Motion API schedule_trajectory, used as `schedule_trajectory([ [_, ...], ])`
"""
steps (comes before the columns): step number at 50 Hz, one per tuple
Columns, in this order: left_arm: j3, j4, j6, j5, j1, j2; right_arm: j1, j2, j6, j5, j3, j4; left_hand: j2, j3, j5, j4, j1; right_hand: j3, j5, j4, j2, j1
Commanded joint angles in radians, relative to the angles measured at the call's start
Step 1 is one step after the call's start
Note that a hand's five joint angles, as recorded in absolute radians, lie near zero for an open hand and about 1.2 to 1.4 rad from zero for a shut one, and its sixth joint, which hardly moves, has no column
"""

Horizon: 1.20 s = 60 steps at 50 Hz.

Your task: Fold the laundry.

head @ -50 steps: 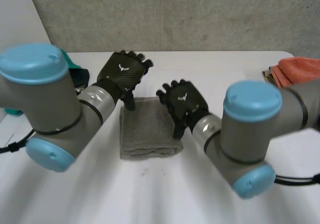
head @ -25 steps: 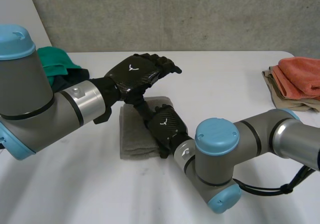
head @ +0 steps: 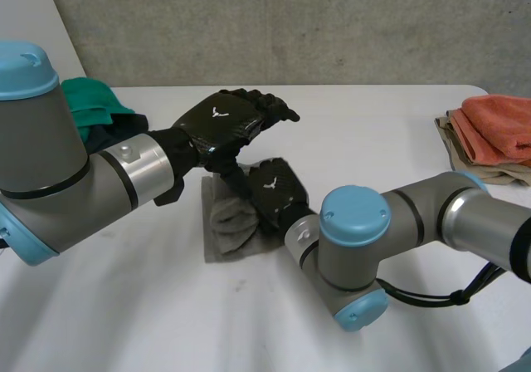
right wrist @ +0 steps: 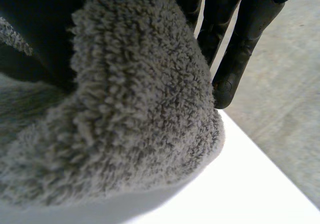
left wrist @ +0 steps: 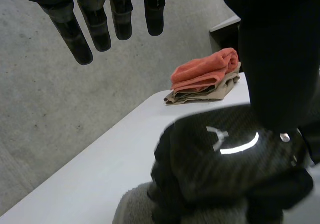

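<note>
A grey towel (head: pixel 226 222) lies folded in the middle of the white table (head: pixel 373 131), its right side bunched up. My right hand (head: pixel 274 191) rests on that bunched side with its fingers curled into the cloth. In the right wrist view a thick fold of the towel (right wrist: pixel 125 124) bulges against the palm, beside dark fingers (right wrist: pixel 240 34). My left hand (head: pixel 224 123) hovers open well above the towel's far edge, fingers (left wrist: pixel 95 24) straight and spread. From the left wrist the right hand (left wrist: pixel 225 154) shows curled over the towel (left wrist: pixel 135 209).
A folded stack of orange and tan cloths (head: pixel 489 135) sits at the table's right edge, also seen from the left wrist as the orange stack (left wrist: pixel 205 74). A green cloth (head: pixel 91 98) over a dark one lies at the far left.
My right hand has slid left onto the towel and curled shut on it, rumpling its right side. The left hand moved right and turned above the far edge, then held still.
</note>
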<state>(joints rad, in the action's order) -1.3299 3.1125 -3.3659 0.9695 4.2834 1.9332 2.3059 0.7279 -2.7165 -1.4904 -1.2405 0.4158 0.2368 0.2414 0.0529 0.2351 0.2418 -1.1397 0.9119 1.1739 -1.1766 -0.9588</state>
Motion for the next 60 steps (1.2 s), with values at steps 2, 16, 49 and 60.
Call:
schedule_trajectory([
  [2,0.003,0.0,0.017,0.002,0.021,-0.003,-0.141,0.08,0.023,-0.005,-0.049,-0.018,0.0,-0.004,0.01,0.002,-0.005,-0.257,0.31,0.222,-0.22,-0.437],
  [16,0.003,0.002,0.045,0.011,0.03,-0.005,-0.388,0.119,0.118,0.252,-0.007,0.076,0.0,-0.004,0.01,0.002,-0.005,-0.257,0.31,0.222,-0.22,-0.437],
  [49,-0.006,0.002,0.045,0.011,0.033,-0.003,-1.022,-0.225,0.001,0.335,0.354,0.305,0.003,-0.001,0.013,0.005,-0.002,-0.257,0.31,0.222,-0.22,-0.437],
  [60,-0.008,0.002,0.045,0.011,0.03,-0.003,-1.066,-0.164,0.011,0.467,0.208,0.304,0.006,0.001,0.015,0.008,0.001,0.576,-0.523,-0.61,0.613,0.395],
])
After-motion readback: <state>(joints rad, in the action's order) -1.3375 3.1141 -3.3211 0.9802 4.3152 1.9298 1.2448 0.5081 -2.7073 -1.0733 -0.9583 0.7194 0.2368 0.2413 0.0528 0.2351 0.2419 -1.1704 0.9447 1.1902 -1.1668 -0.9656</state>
